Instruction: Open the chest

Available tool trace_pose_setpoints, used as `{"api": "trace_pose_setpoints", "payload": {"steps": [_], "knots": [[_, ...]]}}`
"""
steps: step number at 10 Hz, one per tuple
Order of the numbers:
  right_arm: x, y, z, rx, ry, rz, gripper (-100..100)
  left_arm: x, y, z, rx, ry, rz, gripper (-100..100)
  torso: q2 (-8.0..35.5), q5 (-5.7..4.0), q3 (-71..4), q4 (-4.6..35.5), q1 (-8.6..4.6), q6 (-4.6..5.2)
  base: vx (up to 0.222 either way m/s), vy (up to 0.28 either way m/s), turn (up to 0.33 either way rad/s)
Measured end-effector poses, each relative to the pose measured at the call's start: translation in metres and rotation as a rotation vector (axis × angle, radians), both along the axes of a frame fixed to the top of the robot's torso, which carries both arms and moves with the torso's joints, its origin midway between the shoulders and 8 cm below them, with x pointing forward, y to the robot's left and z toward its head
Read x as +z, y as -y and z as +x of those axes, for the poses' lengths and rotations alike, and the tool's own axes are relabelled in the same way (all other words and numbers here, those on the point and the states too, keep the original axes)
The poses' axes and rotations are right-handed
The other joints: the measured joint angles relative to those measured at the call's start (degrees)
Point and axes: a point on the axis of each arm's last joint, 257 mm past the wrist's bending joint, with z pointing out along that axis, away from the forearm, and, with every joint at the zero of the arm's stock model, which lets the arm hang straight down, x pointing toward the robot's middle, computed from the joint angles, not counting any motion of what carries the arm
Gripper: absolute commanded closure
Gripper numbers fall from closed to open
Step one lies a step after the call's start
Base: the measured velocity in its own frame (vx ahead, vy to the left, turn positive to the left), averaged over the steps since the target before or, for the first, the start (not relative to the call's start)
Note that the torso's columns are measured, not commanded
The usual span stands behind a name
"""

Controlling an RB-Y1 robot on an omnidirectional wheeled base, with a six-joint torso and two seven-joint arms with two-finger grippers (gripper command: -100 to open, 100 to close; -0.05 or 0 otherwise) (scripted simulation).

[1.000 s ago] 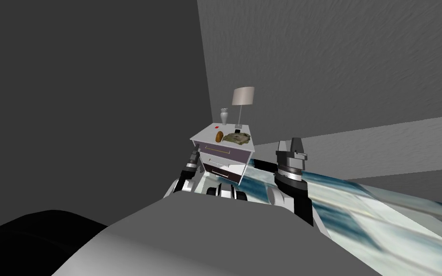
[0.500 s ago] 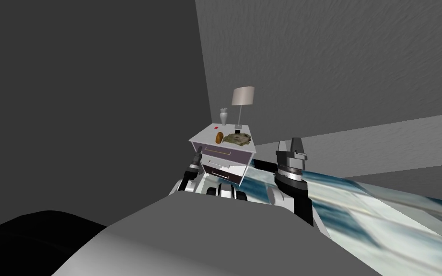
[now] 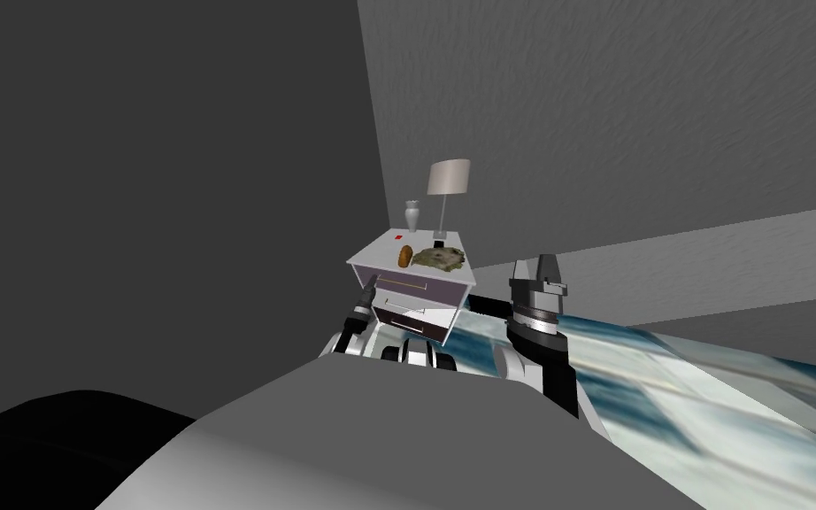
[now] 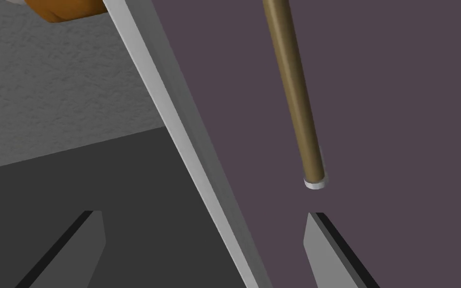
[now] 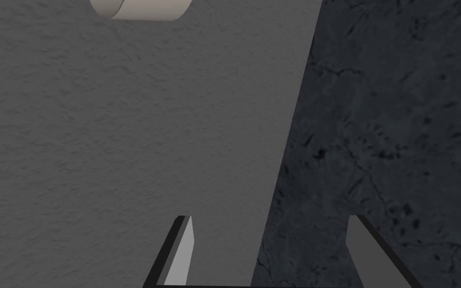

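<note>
Left gripper [image 4: 203, 215] spread beside chest handle [image 4: 294, 100]

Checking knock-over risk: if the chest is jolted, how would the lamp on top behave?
The lamp looks top-heavy, a wide shade on a thin stem over a small base, so it may wobble or tip. It stands far back on the chest, away from the left gripper, so direct contact seems unlikely.

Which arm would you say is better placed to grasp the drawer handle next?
Left. The open left gripper sits at the end of the brass handle on the chest's purple drawer front; the open right gripper faces a wall.
</note>
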Motion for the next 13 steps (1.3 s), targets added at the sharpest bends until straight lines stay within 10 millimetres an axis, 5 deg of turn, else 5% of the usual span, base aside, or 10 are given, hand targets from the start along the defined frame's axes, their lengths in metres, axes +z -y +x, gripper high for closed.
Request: {"api": "trace_pose_setpoints", "payload": {"steps": [7,9,10,13], "knots": [[0.0,0.0,0.0,0.0,0.0,0.0,0,-0.06,0.012,0.007,-0.023,-0.107,0.019,-100,-0.03,0.01,-0.02,-0.01,0.0,0.0,0.037,0.037,-0.043],[0.0,0.0,0.0,0.0,0.0,0.0,0,-0.058,0.012,0.009,-0.021,-0.107,0.02,-100,-0.05,-0.04,-0.02,0.0,-0.15,0.01,0.053,-0.003,-0.014],[0.0,0.0,0.0,0.0,0.0,0.0,0,-0.058,0.012,0.01,-0.021,-0.108,0.019,100,0.03,-0.03,0.01,0.0,-0.09,0.0,0.007,-0.001,0.002],[0.0,0.0,0.0,0.0,0.0,0.0,0,-0.05,0.015,0.007,-0.029,-0.092,0.014,100,0.36,0.11,0.26,-0.07,0.25,-0.09,-0.16,0.03,0.017]]}}
